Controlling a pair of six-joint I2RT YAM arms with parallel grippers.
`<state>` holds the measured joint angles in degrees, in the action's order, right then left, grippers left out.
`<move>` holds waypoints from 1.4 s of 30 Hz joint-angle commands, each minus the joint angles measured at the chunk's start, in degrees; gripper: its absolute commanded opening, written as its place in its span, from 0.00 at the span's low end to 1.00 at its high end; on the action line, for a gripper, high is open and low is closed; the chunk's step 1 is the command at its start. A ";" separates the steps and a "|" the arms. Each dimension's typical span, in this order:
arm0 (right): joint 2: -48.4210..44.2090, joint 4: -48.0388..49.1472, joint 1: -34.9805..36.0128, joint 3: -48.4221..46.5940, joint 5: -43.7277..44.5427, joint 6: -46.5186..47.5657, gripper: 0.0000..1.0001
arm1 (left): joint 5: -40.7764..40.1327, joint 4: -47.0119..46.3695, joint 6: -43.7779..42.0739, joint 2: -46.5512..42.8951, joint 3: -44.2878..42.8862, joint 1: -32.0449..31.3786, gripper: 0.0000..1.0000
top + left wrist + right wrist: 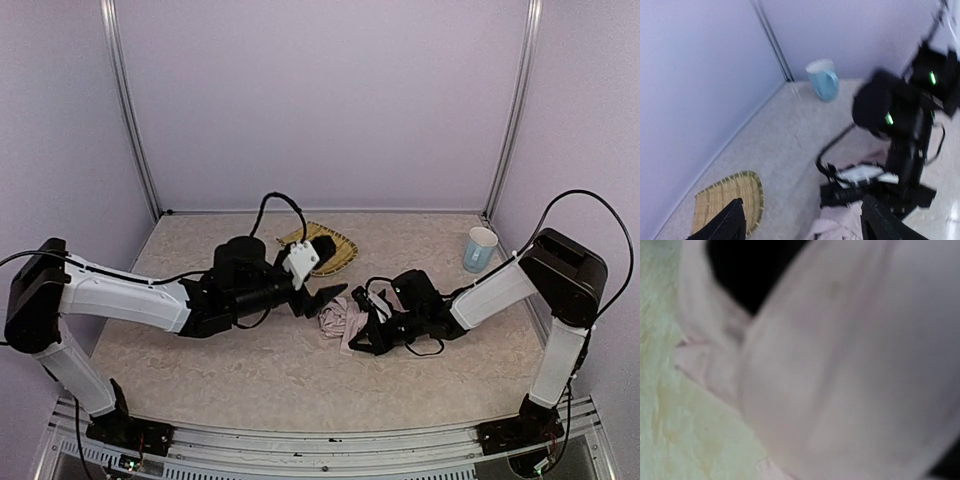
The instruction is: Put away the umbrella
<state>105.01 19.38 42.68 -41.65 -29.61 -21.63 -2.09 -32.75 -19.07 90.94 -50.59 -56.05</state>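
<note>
The umbrella [338,322] lies folded and crumpled on the table, pale pink fabric with black parts. My left gripper [322,300] hovers just left of it, jaws open and empty. In the left wrist view its two black fingertips [727,224] stand wide apart, with the pink fabric [840,227] low between them. My right gripper [366,336] is pressed against the umbrella's right side. The right wrist view is filled with blurred pink fabric [840,370], so its fingers are hidden.
A woven bamboo tray [332,250] lies behind the left gripper and also shows in the left wrist view [730,197]. A light blue cup [481,248] stands at the back right by the wall post. A black cable [385,290] loops near the right wrist.
</note>
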 commanded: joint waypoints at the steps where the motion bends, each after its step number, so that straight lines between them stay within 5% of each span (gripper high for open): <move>1: 1.72 -5.52 -0.36 -0.32 2.79 1.66 0.00 | 2.24 14.62 -16.61 8.28 -0.05 -1.50 0.85; 4: 1.56 -4.85 -0.31 -0.04 2.43 1.39 0.00 | 4.49 20.36 -18.01 12.98 -5.94 -1.50 0.90; 13: 1.39 -2.53 -0.31 0.52 0.92 0.51 0.00 | 3.75 18.77 -22.19 20.95 -9.79 1.14 0.92; 23: 1.52 -2.02 -0.32 1.13 0.69 0.65 0.00 | 16.02 21.91 -23.13 11.73 -10.08 2.18 0.89; 42: 2.39 -0.83 -0.31 1.79 0.78 0.43 0.00 | 23.17 24.44 -16.62 22.58 -12.90 6.75 0.94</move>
<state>105.23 21.10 42.65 -41.08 -29.78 -21.08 17.93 -9.96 -38.00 112.55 -64.36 -49.21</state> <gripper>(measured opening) 0.005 0.938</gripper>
